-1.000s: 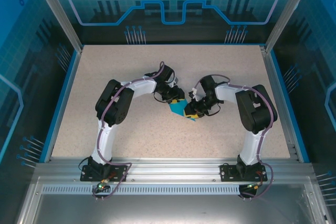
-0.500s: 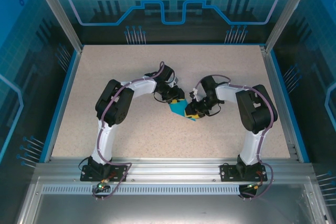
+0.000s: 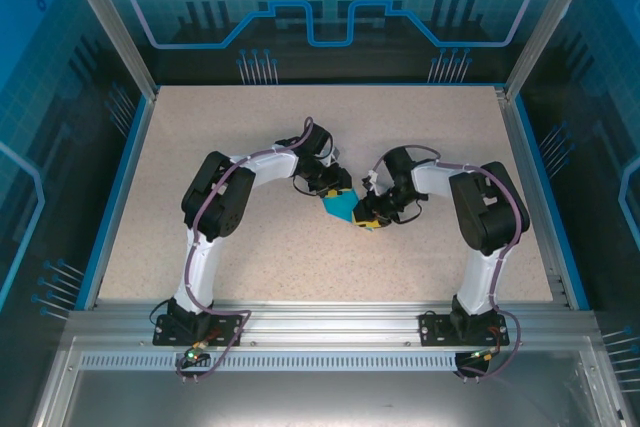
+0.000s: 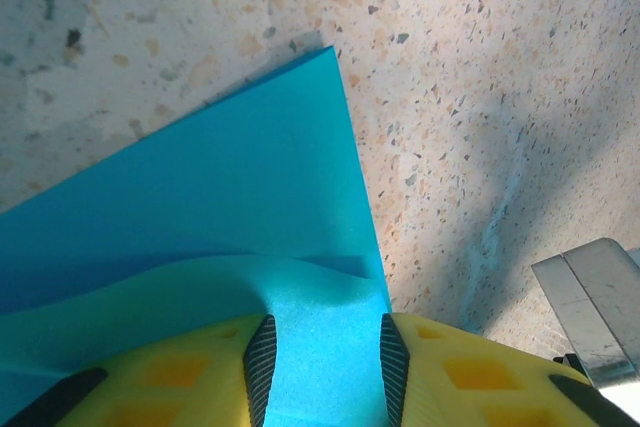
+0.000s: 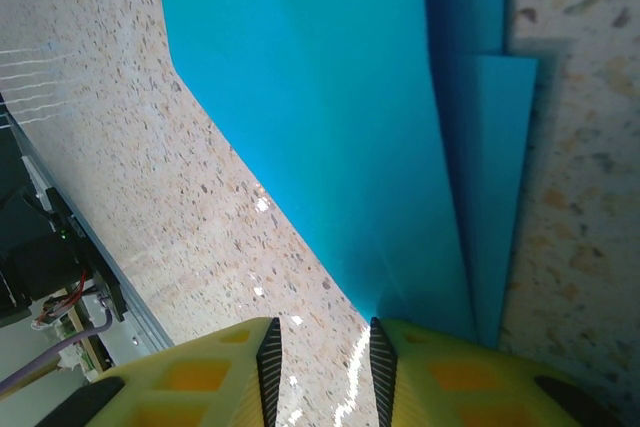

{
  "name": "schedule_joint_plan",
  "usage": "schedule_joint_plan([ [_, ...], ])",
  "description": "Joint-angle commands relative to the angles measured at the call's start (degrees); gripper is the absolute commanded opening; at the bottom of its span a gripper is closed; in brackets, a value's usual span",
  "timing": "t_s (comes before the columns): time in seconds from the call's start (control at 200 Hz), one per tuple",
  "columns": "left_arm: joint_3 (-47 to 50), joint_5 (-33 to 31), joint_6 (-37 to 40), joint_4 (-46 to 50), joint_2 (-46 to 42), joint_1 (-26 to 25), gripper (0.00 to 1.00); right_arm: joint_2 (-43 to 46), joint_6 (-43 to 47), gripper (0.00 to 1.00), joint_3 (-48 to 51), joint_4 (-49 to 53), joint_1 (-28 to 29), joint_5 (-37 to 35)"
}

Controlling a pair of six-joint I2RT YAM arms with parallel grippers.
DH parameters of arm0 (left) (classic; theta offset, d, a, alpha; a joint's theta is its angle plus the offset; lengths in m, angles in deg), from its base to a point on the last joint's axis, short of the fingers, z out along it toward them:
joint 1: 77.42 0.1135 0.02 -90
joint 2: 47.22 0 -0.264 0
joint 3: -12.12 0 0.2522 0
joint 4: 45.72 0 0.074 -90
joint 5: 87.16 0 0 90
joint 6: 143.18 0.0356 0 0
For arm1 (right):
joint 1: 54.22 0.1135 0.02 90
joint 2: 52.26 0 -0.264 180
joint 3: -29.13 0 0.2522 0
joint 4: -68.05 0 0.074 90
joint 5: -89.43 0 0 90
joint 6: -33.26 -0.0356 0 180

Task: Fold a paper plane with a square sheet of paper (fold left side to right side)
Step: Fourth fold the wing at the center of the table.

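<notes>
Left gripper (image 4: 325,367) and right gripper (image 5: 324,367) both stand with jaws part-open astride the folded teal sheet of paper (image 4: 220,197), which lies mid-table (image 3: 250,137) between them; thin, light and already buckling, it likely wants a gentle pinch at a free edge.

right tool (image 3: 368,217) nudged slightly right, toward the front

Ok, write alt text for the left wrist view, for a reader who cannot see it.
A teal-blue sheet of paper lies on the speckled beige table, one sharp corner pointing up the frame. At the bottom edge, a paler layer of it humps up between the yellow, black-padded fingers of the left gripper.
</notes>
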Motion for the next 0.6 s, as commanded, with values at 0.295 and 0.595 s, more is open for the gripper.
schedule_joint_plan([
  [0.295, 1.77, -3.03, 0.9, 3.42, 1.97, 0.3, 0.38, 6.94, -0.75, 0.3, 10.89, 4.27, -4.42, -0.19],
  [0.595, 1.9, -2.83, 0.65, 3.08, 1.88, 0.23, 0.38, 13.36, -7.57, 0.15, 4.74, -0.2, -3.75, 2.26],
])
